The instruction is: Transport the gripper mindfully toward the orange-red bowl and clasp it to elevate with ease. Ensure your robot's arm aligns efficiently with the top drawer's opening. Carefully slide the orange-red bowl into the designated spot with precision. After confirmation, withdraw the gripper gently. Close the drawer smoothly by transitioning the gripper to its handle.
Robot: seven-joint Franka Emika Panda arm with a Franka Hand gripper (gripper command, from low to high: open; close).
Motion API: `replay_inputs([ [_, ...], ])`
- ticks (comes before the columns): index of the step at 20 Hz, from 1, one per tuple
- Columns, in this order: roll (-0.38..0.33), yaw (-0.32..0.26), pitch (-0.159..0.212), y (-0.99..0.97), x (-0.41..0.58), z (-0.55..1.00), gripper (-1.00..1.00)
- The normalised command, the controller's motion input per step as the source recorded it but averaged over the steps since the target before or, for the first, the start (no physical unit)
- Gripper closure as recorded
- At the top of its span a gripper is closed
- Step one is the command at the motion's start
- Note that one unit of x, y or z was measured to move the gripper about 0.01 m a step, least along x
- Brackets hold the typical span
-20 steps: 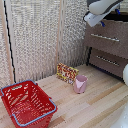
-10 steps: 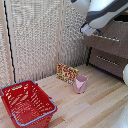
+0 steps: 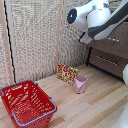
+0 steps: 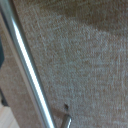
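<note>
Compared with the earlier exterior frames, the robot's arm [image 3: 100, 20] now fills more of the upper right of the frame, its blue-ringed cap turned toward the camera, while the floor objects lie as they did. The orange-red bowl appears in neither current view; whether it sits inside the drawer cannot be told. The handle [image 4: 29, 70] of the top drawer [image 4: 85, 65] crosses the wrist view as a long silver bar running steeply from the upper left corner down to the lower middle, standing just off the grey-brown drawer front, so the bar's long axis lies nearly lengthwise in that picture and very close to the camera. A slim grey tip at the lower middle edge may be a finger, but this is uncertain. The gripper [image 3: 86, 38] shows in the exterior view only as a small white block below the arm at upper right, beside the drawer fronts; it is spread wide, but whether it is touching the bar cannot be told. Outward, on the wooden floor, stand a pink cup [image 3: 80, 84] at centre, a patterned box [image 3: 66, 73] behind it and a red wire basket [image 3: 27, 104] at lower left.
</note>
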Motion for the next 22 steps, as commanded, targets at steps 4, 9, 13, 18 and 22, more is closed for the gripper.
replay_inputs([
  [4, -0.119, 0.156, 0.264, -0.06, 0.004, -0.13, -1.00],
  [9, -0.014, 0.172, 0.112, -0.29, 0.074, -0.15, -1.00],
  [13, 0.065, 0.126, 0.007, -0.42, 0.144, 0.10, 1.00],
  [18, 0.019, -0.041, -0.125, -0.06, -0.026, 0.26, 1.00],
  [22, 0.000, -0.043, -0.054, 0.01, -0.117, 0.03, 1.00],
])
